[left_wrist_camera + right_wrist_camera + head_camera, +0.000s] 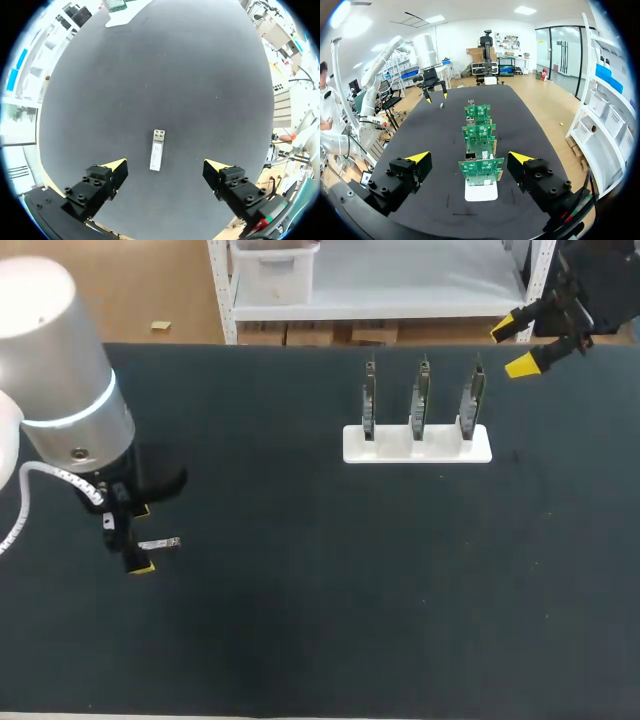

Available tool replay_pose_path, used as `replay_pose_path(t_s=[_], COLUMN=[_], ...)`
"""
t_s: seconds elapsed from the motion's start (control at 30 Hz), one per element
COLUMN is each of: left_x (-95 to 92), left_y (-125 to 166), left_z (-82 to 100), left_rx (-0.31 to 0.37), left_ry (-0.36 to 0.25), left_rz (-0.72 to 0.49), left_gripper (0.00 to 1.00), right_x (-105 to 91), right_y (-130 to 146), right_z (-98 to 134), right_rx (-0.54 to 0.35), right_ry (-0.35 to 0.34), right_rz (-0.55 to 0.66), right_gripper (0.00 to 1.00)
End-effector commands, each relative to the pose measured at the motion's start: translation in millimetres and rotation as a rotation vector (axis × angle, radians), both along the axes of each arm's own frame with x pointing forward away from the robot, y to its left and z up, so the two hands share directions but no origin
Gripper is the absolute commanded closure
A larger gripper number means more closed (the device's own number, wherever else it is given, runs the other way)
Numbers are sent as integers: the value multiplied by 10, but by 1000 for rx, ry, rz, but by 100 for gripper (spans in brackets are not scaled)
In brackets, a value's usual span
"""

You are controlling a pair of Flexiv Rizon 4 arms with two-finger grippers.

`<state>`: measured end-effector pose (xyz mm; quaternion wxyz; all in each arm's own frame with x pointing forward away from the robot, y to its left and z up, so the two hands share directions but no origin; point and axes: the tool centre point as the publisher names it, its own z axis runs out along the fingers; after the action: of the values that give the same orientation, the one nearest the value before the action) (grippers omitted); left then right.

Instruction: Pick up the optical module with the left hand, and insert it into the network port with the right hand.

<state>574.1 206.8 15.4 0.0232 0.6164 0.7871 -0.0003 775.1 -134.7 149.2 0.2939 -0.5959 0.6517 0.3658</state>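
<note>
From the head view, the left gripper (pixel 142 538) hangs low over the dark table (pixel 300 630) at about eight o'clock of the tabletop, with its yellow tips apart. The optical module (pixel 160 543) lies flat on the table between those tips, one end pointing toward three o'clock. A white stand (pixel 417 445) sits at about one o'clock of the table and holds three circuit boards (pixel 418 398) upright in a row. The right gripper (pixel 516 346) hovers at the far edge, at two o'clock of the stand and apart from it, with its fingers spread.

In the left wrist view, the left gripper (pixel 165 165) is wide open. The optical module (pixel 156 150) rests on the table (pixel 190 75) between the fingers, touching neither, its long axis pointing to the gripper's twelve o'clock. The white stand (pixel 120 16) lies far ahead.

In the right wrist view, the right gripper (pixel 469 157) is spread apart and holds nothing. The circuit boards (pixel 479 134) stand in line straight ahead of it at twelve o'clock on the white stand (pixel 481 192). Far beyond them, at about eleven o'clock, hangs the left gripper (pixel 435 97). A pale speck below it is probably the optical module (pixel 441 105).
</note>
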Motion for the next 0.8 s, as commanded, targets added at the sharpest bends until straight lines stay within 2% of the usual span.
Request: replay_pose_path(t_s=[0.03,0.8], left_x=[43,146], left_y=[41,84], left_z=[-70,-266], left_rx=[3,-9], left_ry=[16,57], left_rz=[-8,-70], left_gripper=[0,0], right_x=[-15,-15], right_y=[3,3], right_z=[2,2], right_rx=[-1,-1], right_ry=[-2,-2], right_rz=[-3,-3], right_gripper=[0,0])
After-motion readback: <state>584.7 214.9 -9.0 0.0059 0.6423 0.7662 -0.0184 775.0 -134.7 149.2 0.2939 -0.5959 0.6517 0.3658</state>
